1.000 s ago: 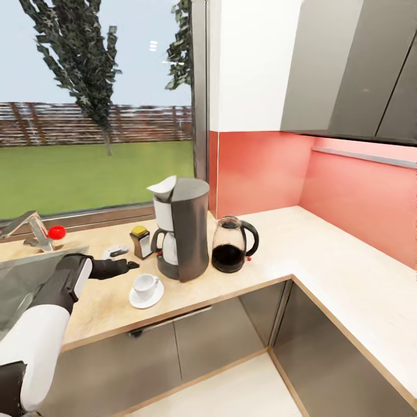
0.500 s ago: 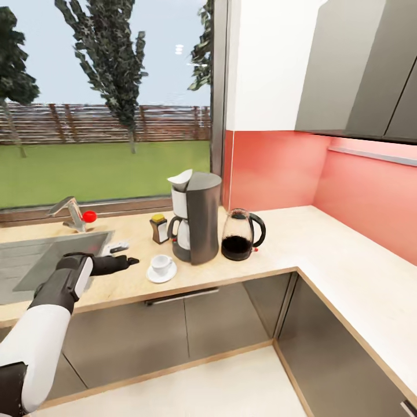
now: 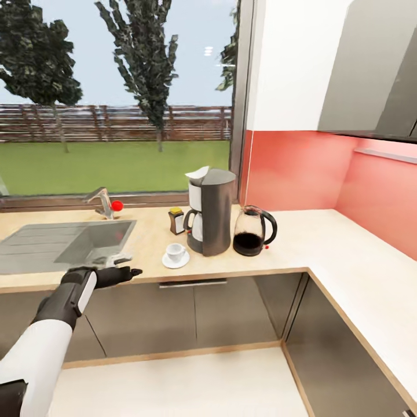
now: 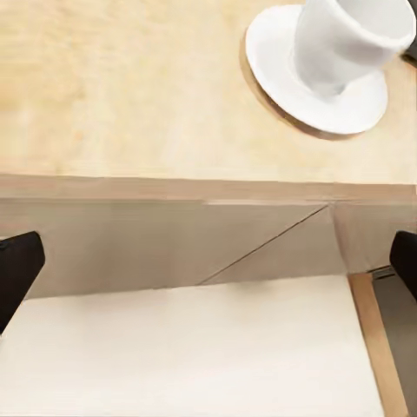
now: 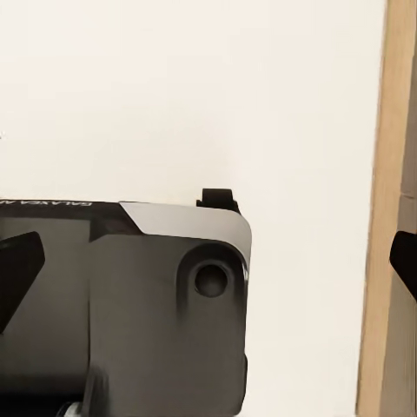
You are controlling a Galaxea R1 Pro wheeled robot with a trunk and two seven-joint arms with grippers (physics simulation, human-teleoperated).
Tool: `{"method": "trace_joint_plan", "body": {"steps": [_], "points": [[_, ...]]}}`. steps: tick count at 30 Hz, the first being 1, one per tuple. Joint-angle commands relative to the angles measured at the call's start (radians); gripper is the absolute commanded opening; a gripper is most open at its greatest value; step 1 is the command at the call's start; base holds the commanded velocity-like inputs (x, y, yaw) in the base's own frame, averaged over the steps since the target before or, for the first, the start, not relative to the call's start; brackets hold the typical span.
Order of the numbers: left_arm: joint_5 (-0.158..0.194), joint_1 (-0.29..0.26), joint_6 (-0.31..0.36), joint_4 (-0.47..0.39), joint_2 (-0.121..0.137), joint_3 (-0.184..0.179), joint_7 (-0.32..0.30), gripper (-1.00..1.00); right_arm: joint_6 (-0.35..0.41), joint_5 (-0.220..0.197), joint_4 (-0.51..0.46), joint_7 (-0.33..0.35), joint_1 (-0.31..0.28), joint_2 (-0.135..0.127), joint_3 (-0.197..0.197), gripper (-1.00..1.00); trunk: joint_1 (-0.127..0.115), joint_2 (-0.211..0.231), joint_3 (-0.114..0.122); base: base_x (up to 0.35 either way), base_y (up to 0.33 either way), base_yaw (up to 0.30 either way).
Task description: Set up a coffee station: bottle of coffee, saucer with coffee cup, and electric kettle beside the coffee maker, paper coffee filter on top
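Left tool [image 3: 132, 271] pulled back off counter [image 3: 145, 255]; cup [image 3: 175, 251] on saucer [image 3: 175, 260].

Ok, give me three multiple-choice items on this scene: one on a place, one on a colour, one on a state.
1. Where is the coffee cup?
A. in the sink
B. on the saucer
C. on the coffee maker

2. What colour is the knob by the faucet?
A. red
B. blue
C. green

3. What is the left gripper doing?
A. gripping the cup
B. gripping the kettle
C. open, holding nothing

Answers: 1 B, the cup stands on the white saucer beside the coffee maker. 2 A, the knob is red. 3 C, the left wrist view shows its fingers wide apart with nothing between.
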Motion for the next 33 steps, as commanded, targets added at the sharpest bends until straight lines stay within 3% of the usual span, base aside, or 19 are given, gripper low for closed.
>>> {"method": "trace_joint_plan", "body": {"steps": [1, 7, 11, 13, 16, 20, 21, 25, 26, 28, 30, 32, 33], "points": [[0.003, 0.026, -0.021, 0.003, -0.001, 0.003, -0.004, 1.0, 0.007, -0.003, -0.002, -0.004, 0.0, 0.0, 0.007, 1.0, 0.0, -0.002, -0.002, -0.035, -0.035, 0.276], [0.004, 0.219, -0.238, 0.011, -0.002, 0.007, -0.008, 1.0, 0.007, -0.003, -0.002, -0.004, 0.0, 0.0, 0.007, 1.0, 0.0, -0.002, -0.002, -0.01, -0.01, 0.276], [0.002, 0.389, -0.403, 0.02, -0.001, 0.007, -0.007, 1.0, 0.007, -0.003, -0.001, -0.004, 0.0, 0.0, 0.007, 1.0, 0.0, -0.002, -0.002, -0.001, -0.001, 0.276], [-0.004, 0.46, -0.443, 0.051, -0.001, 0.005, -0.001, 1.0, 0.007, -0.003, -0.001, -0.004, 0.0, 0.0, 0.007, 1.0, 0.0, -0.002, -0.002, 0.0, 0.0, 0.276], [-0.012, 0.537, -0.471, 0.188, 0.006, -0.001, 0.003, 1.0, 0.007, -0.003, -0.001, -0.004, 0.0, 0.0, 0.007, 1.0, 0.0, -0.002, -0.002, 0.0, 0.0, 0.276], [-0.016, 0.591, -0.525, 0.323, 0.02, -0.002, 0.011, 1.0, 0.007, -0.005, -0.001, -0.004, 0.0, 0.0, 0.007, 1.0, 0.0, -0.002, -0.002, 0.0, 0.0, 0.276], [-0.027, 0.617, -0.553, 0.399, 0.025, -0.004, 0.032, 1.0, 0.007, -0.005, -0.001, -0.004, 0.0, 0.0, 0.007, 1.0, 0.0, -0.002, -0.002, 0.0, 0.0, 0.276], [-0.062, 0.656, -0.566, 0.549, 0.026, -0.005, 0.143, 1.0, 0.008, -0.003, 0.0, -0.005, 0.0, -0.001, 0.006, 1.0, 0.0, -0.002, -0.002, 0.0, 0.0, 0.276], [-0.066, 0.658, -0.565, 0.596, 0.024, -0.007, 0.201, 1.0, 0.008, -0.002, 0.0, -0.005, 0.0, -0.001, 0.006, 1.0, 0.0, -0.002, -0.002, 0.0, 0.0, 0.276], [-0.067, 0.66, -0.563, 0.635, 0.023, -0.012, 0.286, 1.0, 0.012, -0.002, 0.001, -0.005, 0.0, -0.001, 0.006, 1.0, 0.0, -0.002, -0.002, 0.0, 0.0, 0.27], [-0.067, 0.66, -0.557, 0.648, 0.023, -0.018, 0.331, 1.0, 0.014, -0.003, 0.001, -0.004, 0.0, -0.001, 0.006, 1.0, 0.0, -0.002, -0.002, 0.0, 0.0, 0.251], [-0.066, 0.66, -0.52, 0.658, 0.02, -0.036, 0.388, 1.0, 0.019, -0.003, 0.002, -0.004, 0.002, 0.001, 0.006, 1.0, 0.0, -0.002, -0.002, 0.0, 0.0, 0.212], [-0.066, 0.66, -0.438, 0.66, 0.016, -0.066, 0.421, 1.0, 0.029, -0.004, 0.002, 0.0, 0.02, 0.001, 0.006, 1.0, 0.0, -0.002, -0.002, 0.0, 0.0, 0.051]]}}
